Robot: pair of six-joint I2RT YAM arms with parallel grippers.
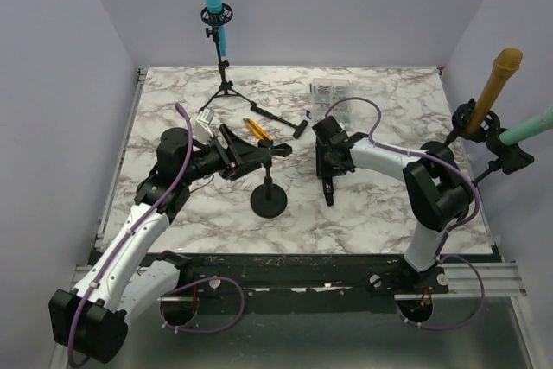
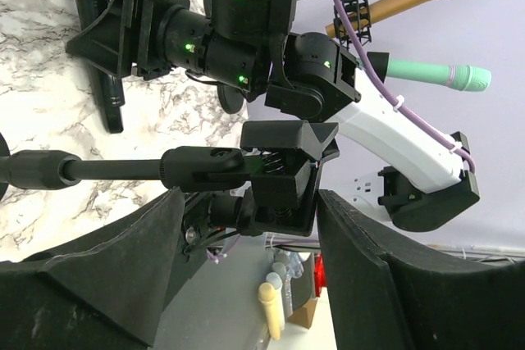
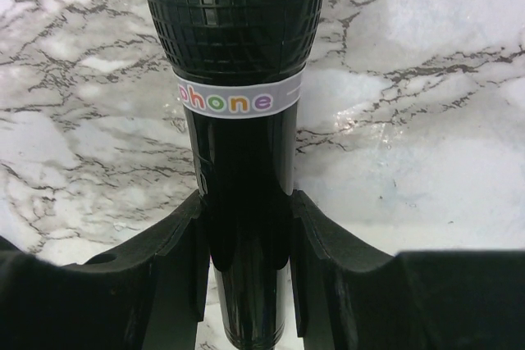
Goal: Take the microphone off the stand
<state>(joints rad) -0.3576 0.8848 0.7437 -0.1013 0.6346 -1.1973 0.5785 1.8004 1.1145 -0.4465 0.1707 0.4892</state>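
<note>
Since the black microphone (image 3: 238, 161) sits clamped between the pads of your right tool (image 3: 244, 235), down at the marble worktop (image 1: 389, 118) and just right of the desk stand (image 1: 269, 202), you are, by my reading, at the tail of the removal; the stand's clip (image 2: 283, 165) holds nothing in the left wrist view; your left tool (image 2: 250, 202) brackets that clip, though I cannot tell whether it grips or merely flanks it; next you likely need to lay the microphone flat, part the right pads, and guard the stand against tipping.
</note>
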